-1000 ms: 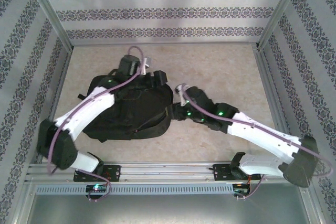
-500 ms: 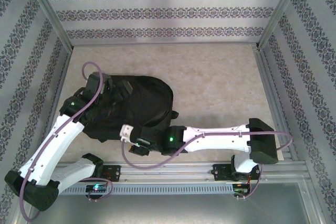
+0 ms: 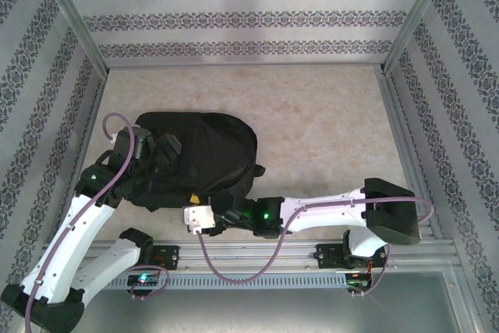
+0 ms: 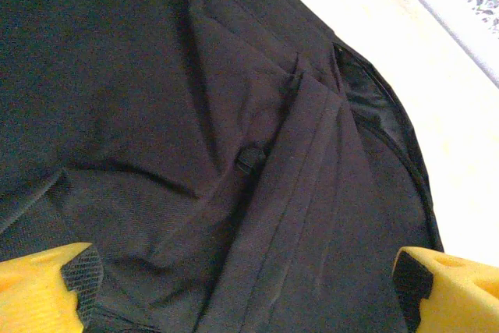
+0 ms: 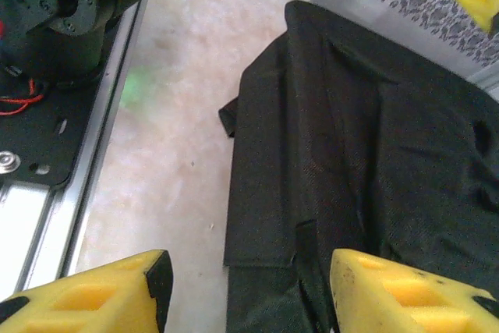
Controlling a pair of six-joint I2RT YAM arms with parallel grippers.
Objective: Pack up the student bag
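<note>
The student bag (image 3: 210, 150) is a large soft black backpack lying flat on the table, left of centre. My left gripper (image 3: 160, 148) hovers over the bag's left part. In the left wrist view its yellow fingers (image 4: 47, 286) stand wide apart above creased black fabric (image 4: 234, 154), and the left gripper (image 4: 249, 298) is open and holds nothing. My right gripper (image 3: 189, 207) is low at the bag's near edge and points left. In the right wrist view the right gripper (image 5: 245, 294) is open, with the bag's edge and a strap (image 5: 308, 247) lying between the fingers, not clamped.
The left arm's base (image 5: 70, 13) and the aluminium rail (image 3: 249, 253) lie close to my right gripper. Patterned walls (image 3: 234, 17) enclose the table on three sides. Bare tabletop (image 3: 327, 122) stretches right of the bag and behind it.
The left arm drew back from the bag's far top to its left side and its jaws opened wider. The right arm swung from the bag's right side to its near edge.
</note>
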